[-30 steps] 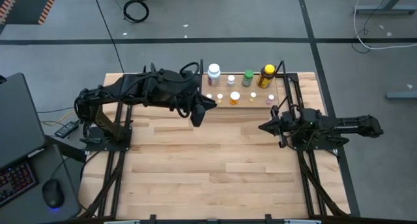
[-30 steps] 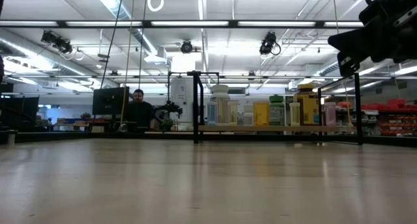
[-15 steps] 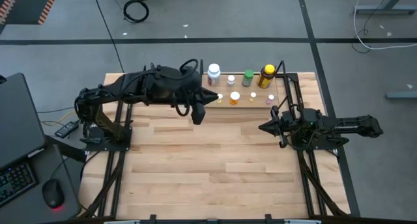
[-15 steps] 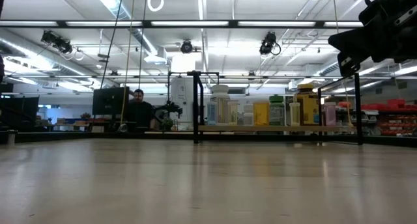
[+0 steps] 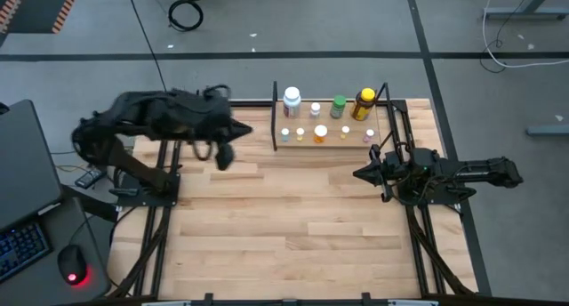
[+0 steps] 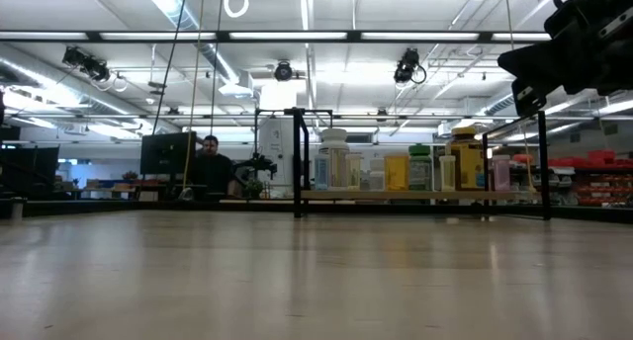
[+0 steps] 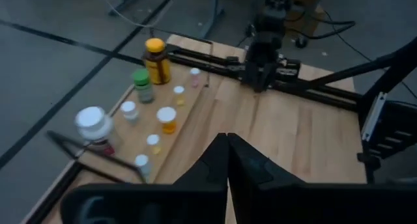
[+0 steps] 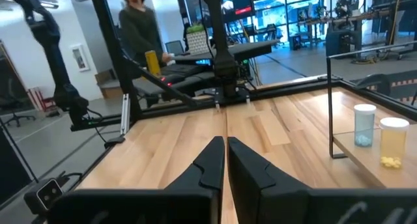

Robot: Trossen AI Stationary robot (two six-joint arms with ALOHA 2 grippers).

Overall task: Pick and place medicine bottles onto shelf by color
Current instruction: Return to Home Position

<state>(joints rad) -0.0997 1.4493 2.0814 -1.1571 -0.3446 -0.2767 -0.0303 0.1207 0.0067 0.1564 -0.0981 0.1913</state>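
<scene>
Overhead shot of a wooden table (image 5: 293, 226) w/ two dark robot arms. The shelf (image 5: 331, 121) sits at the table's far edge, & every bottle in view stands upright on it. Back row: a big white bottle (image 5: 292, 99), a small white one, a green bottle (image 5: 339, 106) & a dark bottle (image 5: 364, 103) w/ a yellow cap. Front row: five tiny bottles, incl. an orange bottle (image 5: 320, 133). Bigger ones sit at the back & tiny ones in front, prob. so each can be reached. Sorting looks done.

The left gripper (image 5: 224, 157) hangs left of the shelf, well apart from it, fingers pressed together on nothing. That fits a return to rest, w/ no bottle left to carry. The right gripper (image 5: 363, 173) waits near the shelf's right end, on its front side, fingers also together & empty.

Writing: the big white bottle carries a label, but the text is too small to read. No brand is legible anywhere.
</scene>
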